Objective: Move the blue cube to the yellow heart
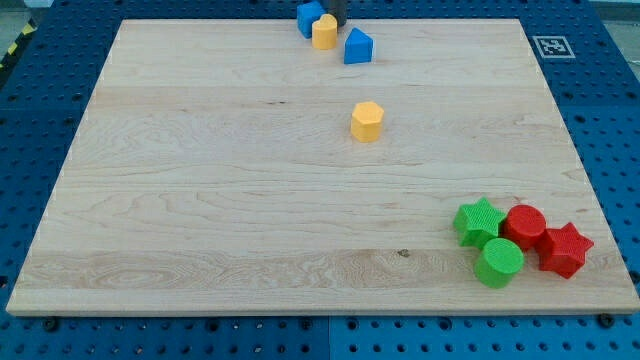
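My tip [337,24] is a plain dark rod end with no jaws, so nothing about it opens or closes and it holds nothing. Only its lowest part shows at the view's top edge, just to the view's right of the blue plastic cube [309,18] and right above the yellow plastic heart [324,32]; whether it touches either one I cannot tell.

The blue cube sits at the top edge of the pale wooden board [200,200], touching the yellow heart, which lies just below and to the view's right of it. A second blue block, a triangular shape [358,46], stands just to the view's right of the heart.

Counted: two blue blocks, two yellow, two green, two red. The other yellow one, a hexagonal block [367,121], stands alone near the board's middle, well apart from the top group. In the bottom right corner a green star [478,221], a green cylinder [498,262], a red cylinder [525,226] and a red star [564,249] huddle together, touching.
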Action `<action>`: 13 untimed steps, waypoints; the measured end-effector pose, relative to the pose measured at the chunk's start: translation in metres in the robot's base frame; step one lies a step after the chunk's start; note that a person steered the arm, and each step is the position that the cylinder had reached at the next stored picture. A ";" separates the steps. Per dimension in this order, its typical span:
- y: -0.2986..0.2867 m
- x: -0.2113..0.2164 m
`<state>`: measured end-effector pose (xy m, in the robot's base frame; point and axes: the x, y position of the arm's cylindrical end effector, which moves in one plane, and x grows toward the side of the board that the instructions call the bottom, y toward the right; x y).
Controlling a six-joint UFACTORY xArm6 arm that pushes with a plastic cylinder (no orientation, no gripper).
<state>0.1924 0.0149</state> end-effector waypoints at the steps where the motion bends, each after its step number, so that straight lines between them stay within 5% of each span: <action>1: -0.013 0.001; 6: -0.059 0.000; 13: -0.209 0.000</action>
<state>0.1920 -0.1944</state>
